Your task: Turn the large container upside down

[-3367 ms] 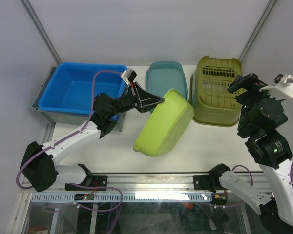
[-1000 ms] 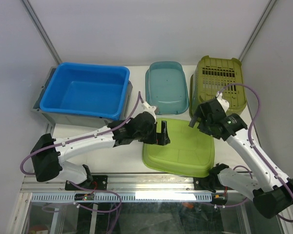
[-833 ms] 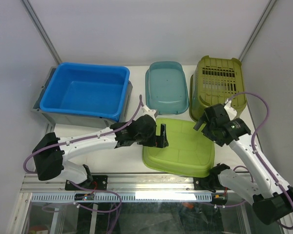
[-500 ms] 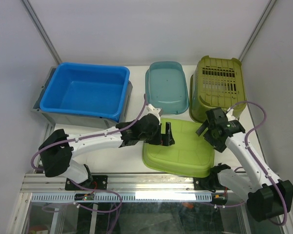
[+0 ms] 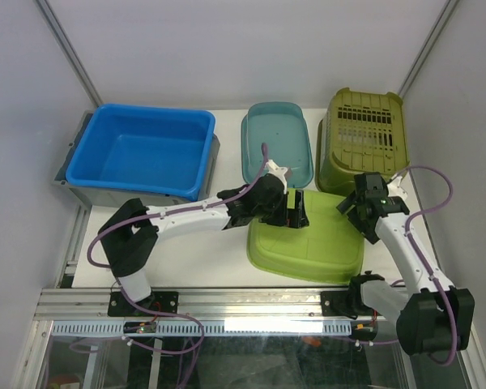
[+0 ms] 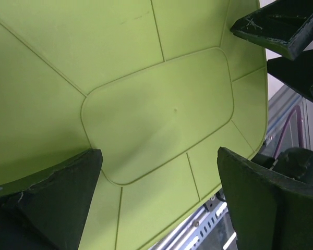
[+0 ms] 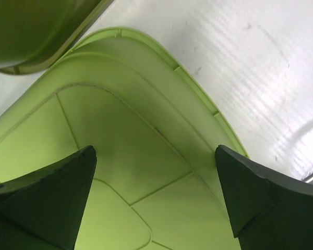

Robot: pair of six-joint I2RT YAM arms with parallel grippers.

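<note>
Top external view: large container [image 5: 308, 243] bottom-up on the white table [image 5: 202, 251], near centre-right, just short of the aluminium rail [image 5: 227, 301] along the near edge. Opening and inside hidden underneath, far-left edge covered by the left gripper [image 5: 298, 212], far-right corner by the right gripper [image 5: 355, 212]. Contact between fingertips and plastic: impossible to judge from any view. Left wrist view: left gripper [image 6: 156, 203] spread wide over the flat base, nothing between the jaws, both dark fingers [image 6: 57, 203] cut off by the lower frame, container sides running out of frame at top and left, the right gripper's two fingers poking in at upper right. Right wrist view: right gripper [image 7: 156, 208] likewise released and empty, jaws well apart above a rounded corner of the container, only a sliver of the olive basket [image 7: 36, 31] caught at top left, its edge meeting the container's rim. Table matte white, faintly scuffed, with glare at one side. Pale grey walls and slanted metal posts around. Container lime-green, smooth moulded plastic, with a raised rounded-rectangle panel on the base, ribs out to the corners and a thin lip at the rim. Farther back, left to right: deep blue tub [image 5: 142, 154], shallow teal tub [image 5: 277, 142], then the olive basket with its slotted face up. Along both white arms, purple cables [image 5: 421, 174] in loops.
</note>
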